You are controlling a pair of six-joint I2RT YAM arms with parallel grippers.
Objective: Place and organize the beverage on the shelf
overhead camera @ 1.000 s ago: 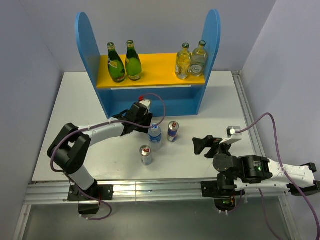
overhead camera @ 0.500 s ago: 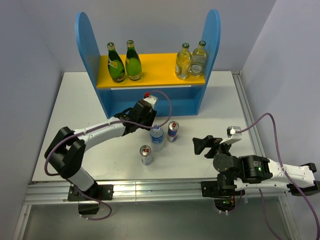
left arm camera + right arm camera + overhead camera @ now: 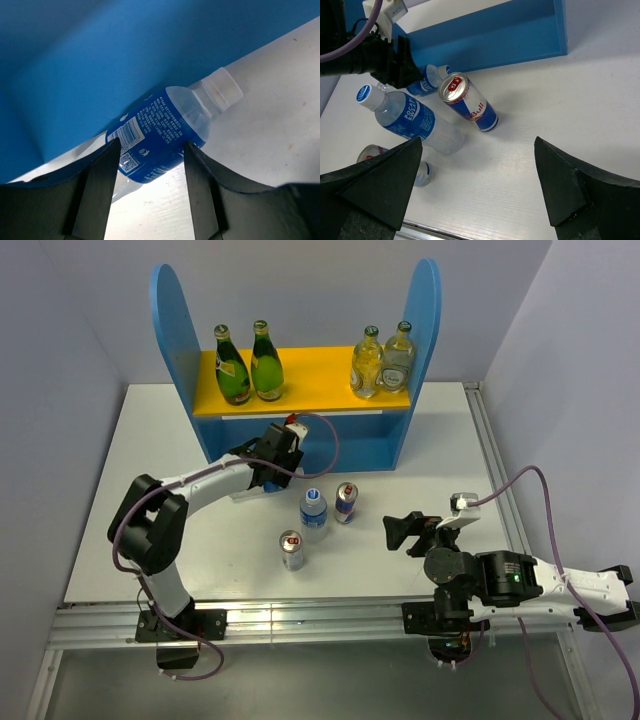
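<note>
The left gripper (image 3: 151, 145) is partly open over a water bottle (image 3: 167, 127) and does not hold it, with the fingertips near its blue label and the cap sticking out past the fingers. The bottle is tilted rather than upright. It lies right against the blue lower part of the shelf (image 3: 400, 440), over the white counter (image 3: 150, 450). I cannot tell whether it rests on the surface. From above, the arm hides the bottle almost wholly, and the gripper sits at the shelf's lower front, left of its middle.

The right gripper (image 3: 400, 533) is spread wide and holds nothing. It hovers toward the near edge, right of centre, and points at the middle of the counter.

About the counter's middle a second bottle (image 3: 313, 510) stands upright with its blue cap up. A can (image 3: 346, 502) stands just beside it on the right. A second can (image 3: 291, 550) stands nearer the near edge, close to that bottle.

The shelf stands at the middle of the far edge. On the left end of its yellow board (image 3: 310, 375) a green bottle (image 3: 234, 370) stands close beside the other green bottle (image 3: 266, 364). On the right end a pale bottle (image 3: 367, 365) stands next to the other pale bottle (image 3: 399, 358).
</note>
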